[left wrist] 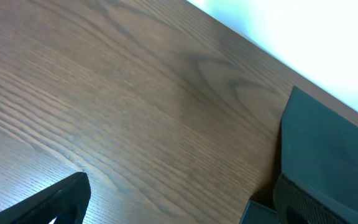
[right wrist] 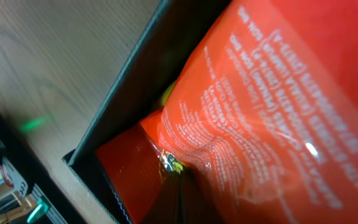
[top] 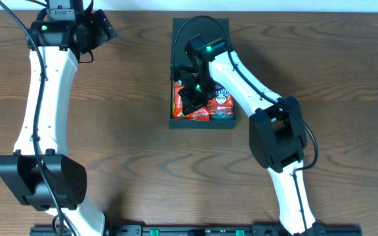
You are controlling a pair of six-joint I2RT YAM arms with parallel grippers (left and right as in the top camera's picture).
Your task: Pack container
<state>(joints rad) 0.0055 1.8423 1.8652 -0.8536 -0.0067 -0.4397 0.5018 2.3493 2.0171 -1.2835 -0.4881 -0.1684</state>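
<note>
1. Pinched fully together, the right gripper (right wrist: 178, 196) sat with its tips against the crumpled edge of a red snack packet (right wrist: 278, 106). Whether a fold of film was caught between them could not be told.
2. That packet lay inside the container (top: 202, 124), close to its left wall (right wrist: 129, 87), with another mostly red packet (top: 222, 97) beside it.
3. If film was snagged, pulling away would likely have dragged the packet back out. Pressing deeper risked crushing the contents. A sideways sweep could have pushed the light cardboard wall and slid the whole box.
4. The wall stood just beside the tips, so straight up looked like the cleanest way out. The hinged lid (top: 201, 29) was open toward the far side, under the wrist's looping cable, and a careless retreat might have caught it.
5. The left gripper (top: 102, 29) hung with jaws spread wide, holding nothing, near the far left of the table (top: 130, 98). It was well apart from the container, with bare wood beneath it.
</note>
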